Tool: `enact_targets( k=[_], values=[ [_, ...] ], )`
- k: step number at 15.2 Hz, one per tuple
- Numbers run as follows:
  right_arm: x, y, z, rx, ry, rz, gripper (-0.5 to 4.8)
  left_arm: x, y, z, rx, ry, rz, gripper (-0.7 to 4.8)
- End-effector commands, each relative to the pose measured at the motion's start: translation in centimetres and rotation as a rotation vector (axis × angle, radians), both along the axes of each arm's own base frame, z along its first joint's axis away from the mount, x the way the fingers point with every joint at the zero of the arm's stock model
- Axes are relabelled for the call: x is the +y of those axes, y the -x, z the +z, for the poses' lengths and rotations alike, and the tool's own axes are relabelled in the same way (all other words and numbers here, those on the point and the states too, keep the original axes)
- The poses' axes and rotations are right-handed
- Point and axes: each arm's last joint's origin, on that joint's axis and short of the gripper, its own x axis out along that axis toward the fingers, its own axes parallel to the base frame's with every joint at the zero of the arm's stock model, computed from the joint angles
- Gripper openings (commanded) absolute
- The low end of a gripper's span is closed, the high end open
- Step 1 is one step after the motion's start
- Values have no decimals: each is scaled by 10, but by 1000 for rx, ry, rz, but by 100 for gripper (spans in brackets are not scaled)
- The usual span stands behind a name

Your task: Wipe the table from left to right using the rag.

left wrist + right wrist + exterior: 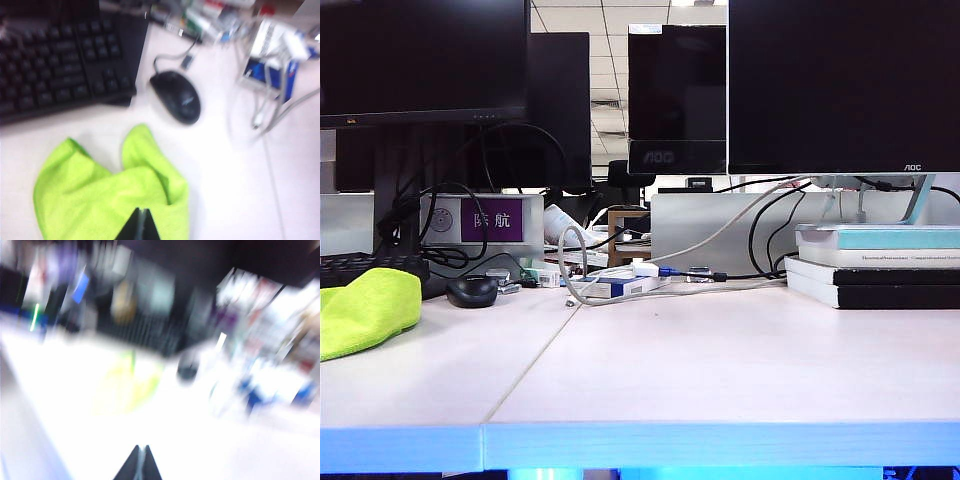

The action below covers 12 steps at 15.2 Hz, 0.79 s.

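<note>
Lime-green microfibre rag [365,310] lying bunched at the white counter's [720,370] left end beside the black mouse [472,290], the clenched left claw [139,225] poised above it and the clenched right claw [139,462] apart: approach step, next requiring the left claw to open and grasp.

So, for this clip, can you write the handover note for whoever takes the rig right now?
Left gripper: shut, empty, hovering over the near edge of the fuzzy lime yellow-green microfibre rag; it is not touching it.
Right gripper: jaws look shut, nothing held, above bare desk; its view is heavily blurred.
The rag lies bunched at the far left of the wide white table, beside the black computer mouse and black keyboard. No arm shows in the exterior view.
Done: nothing visible; rag not gripped.
Left: grasp the rag, wipe left to right.
</note>
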Motion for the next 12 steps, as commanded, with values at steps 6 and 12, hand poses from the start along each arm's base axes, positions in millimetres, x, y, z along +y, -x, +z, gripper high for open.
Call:
enact_targets(
  k=[6, 12],
  values=[
    [70, 14, -14, -34, 64, 207, -5, -20, -37, -49, 214, -47, -99, 164],
    [74, 16, -14, -37, 55, 222, -5, -20, -67, -100, 374, -79, -72, 228]
  ],
)
